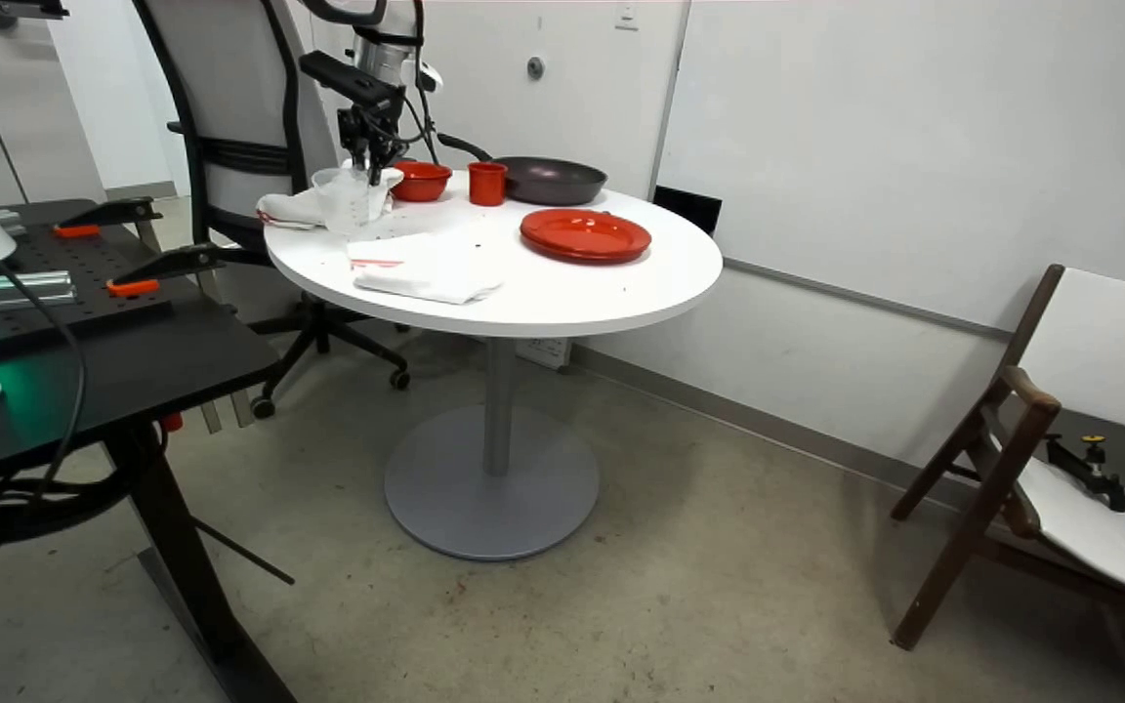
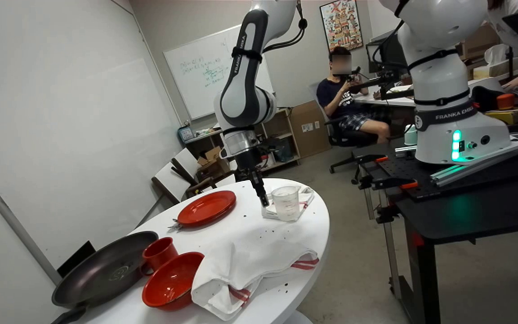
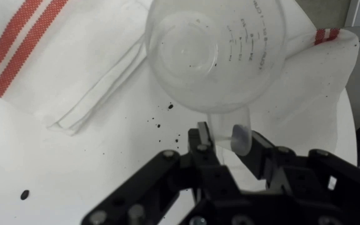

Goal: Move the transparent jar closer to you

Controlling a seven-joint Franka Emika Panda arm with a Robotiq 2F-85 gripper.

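Prob robotics lab: scribbled whiteboard (image 2: 203,74), robot base (image 2: 468,128) & clamps (image 2: 389,182) on blk desk (image 2: 488,213).

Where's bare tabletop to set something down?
Mid-table, specks aside: between red plates, red cup and folded towel. Also the wedge between plates, towel and rim. Crowded: pan , cup and red bowl; transparent jar, towels either side, gripper at its handle.

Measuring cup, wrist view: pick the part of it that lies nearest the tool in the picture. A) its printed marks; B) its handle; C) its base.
B: the handle of the measuring cup juts toward the tool, while the printed marks and base lie farther up the wrist view.
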